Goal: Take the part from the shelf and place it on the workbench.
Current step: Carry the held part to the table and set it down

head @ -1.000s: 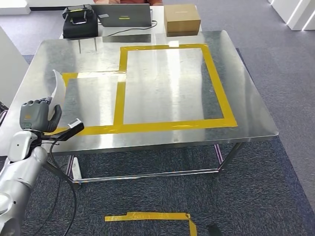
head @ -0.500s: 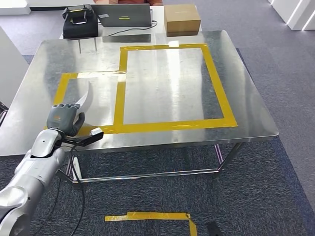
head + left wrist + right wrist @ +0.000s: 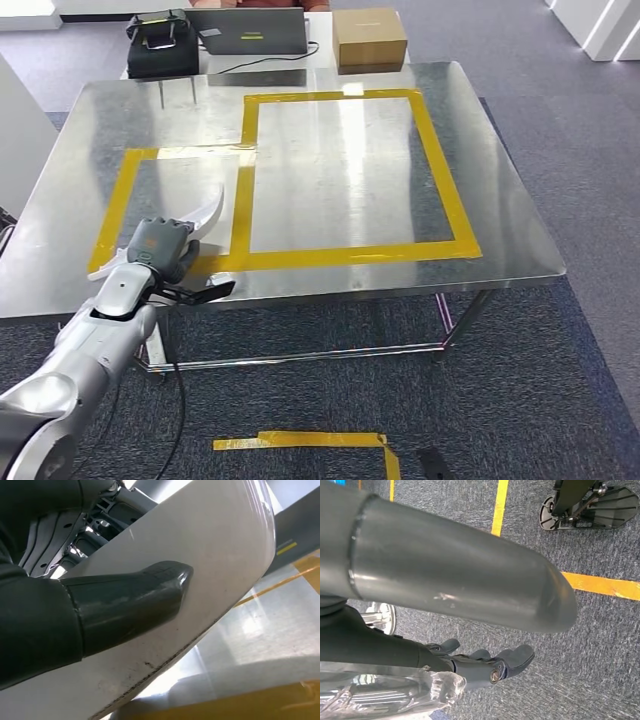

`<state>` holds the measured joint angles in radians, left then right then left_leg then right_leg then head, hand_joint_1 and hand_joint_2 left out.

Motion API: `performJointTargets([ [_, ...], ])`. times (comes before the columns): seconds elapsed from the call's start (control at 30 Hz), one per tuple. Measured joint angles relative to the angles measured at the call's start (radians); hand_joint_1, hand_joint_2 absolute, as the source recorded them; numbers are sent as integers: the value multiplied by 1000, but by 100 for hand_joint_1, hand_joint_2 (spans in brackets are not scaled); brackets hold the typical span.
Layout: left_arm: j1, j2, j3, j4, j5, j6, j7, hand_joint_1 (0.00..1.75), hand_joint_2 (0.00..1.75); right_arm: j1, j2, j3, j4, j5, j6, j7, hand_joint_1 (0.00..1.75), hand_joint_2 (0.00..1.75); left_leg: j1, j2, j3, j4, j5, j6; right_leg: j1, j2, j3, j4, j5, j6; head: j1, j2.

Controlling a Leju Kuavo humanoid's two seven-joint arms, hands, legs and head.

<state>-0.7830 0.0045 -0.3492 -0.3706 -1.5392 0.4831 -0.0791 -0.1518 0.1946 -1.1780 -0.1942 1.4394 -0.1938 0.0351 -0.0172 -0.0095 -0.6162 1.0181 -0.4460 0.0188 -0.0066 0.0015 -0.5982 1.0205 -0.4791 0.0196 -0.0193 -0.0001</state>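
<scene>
Since a second ago the left hand (image 3: 160, 247) has swung in from the workbench's left edge and now sits over the near corner of the small yellow-taped bay (image 3: 243, 212), carrying the white curved part (image 3: 210, 212) with it; the part has tipped from upright to a lower, forward-leaning slant. The left hand grips the part, its thumb (image 3: 128, 602) pressed flat across the pale shell; the part is held just above the steel workbench (image 3: 340, 170), not yet set down. The right hand (image 3: 491, 667) hangs toward the carpet, fingers loosely apart and holding nothing.

The risk, as I judge it: the part is smooth and curved, so a release from this tilt could let it rock or slide on the slick metal, and near the front edge it might tip off; lowering too quickly could knock its tip on the table.

The left wrist view shows the thumb's contact and scuffs on the shell; the head view gives the part's place relative to the tape.
</scene>
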Motion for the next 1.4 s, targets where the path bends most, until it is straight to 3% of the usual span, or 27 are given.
performJointTargets([
  [0.03, -1, -1, -5, 3, 0, -2, 3, 175, 175, 0, 0, 0, 0, 0, 0, 0, 0, 0, 0, 0, 0, 0, 0, 0, 0, 0, 0, 0, 0, 0, 0, 0],
  [0.17, -6, -1, -18, 12, 0, -4, 18, 0, 175, -1, 0, 0, 0, 0, 0, 0, 0, 0, 0, 0, 0, 0, 0, 0, 0, 0, 0, 0, 0, 0, 0, 0],
  [0.3, -8, 1, -19, 20, 6, 1, 29, 0, 0, 0, 0, 0, 0, 0, 0, -1, 0, 0, 0, 0, 0, 0, 0, 0, 0, 0, 0, 0, 0, 0, 0, 0],
  [0.67, -21, 14, -6, 25, 53, 28, 49, 0, 0, 0, 0, 0, 0, -1, 0, -2, 0, 0, 0, 0, 0, 0, 0, 0, 0, 0, 0, 0, 0, 0, 0, 0],
  [1.1, -56, 81, 122, 20, 177, 123, 41, 0, 0, 6, 0, -15, 0, -3, 0, -5, 0, 0, 0, 0, 0, 0, 0, 0, 0, 0, 0, 0, 0, 0, 0, 0],
  [1.3, -56, 110, 231, -65, 278, 212, -53, 0, 0, 12, 0, -19, 0, -3, 0, -10, 0, 0, 0, 0, 0, 0, 0, 0, 0, 0, 0, 0, 0, 0, 0, 0],
  [1.4, -30, 107, 315, -169, 298, 214, -159, 0, 0, 13, 0, -23, 0, -3, -1, -14, 0, 0, 0, 0, 0, 0, 0, 0, 0, 0, 0, 0, 0, 0, 0, 0],
])
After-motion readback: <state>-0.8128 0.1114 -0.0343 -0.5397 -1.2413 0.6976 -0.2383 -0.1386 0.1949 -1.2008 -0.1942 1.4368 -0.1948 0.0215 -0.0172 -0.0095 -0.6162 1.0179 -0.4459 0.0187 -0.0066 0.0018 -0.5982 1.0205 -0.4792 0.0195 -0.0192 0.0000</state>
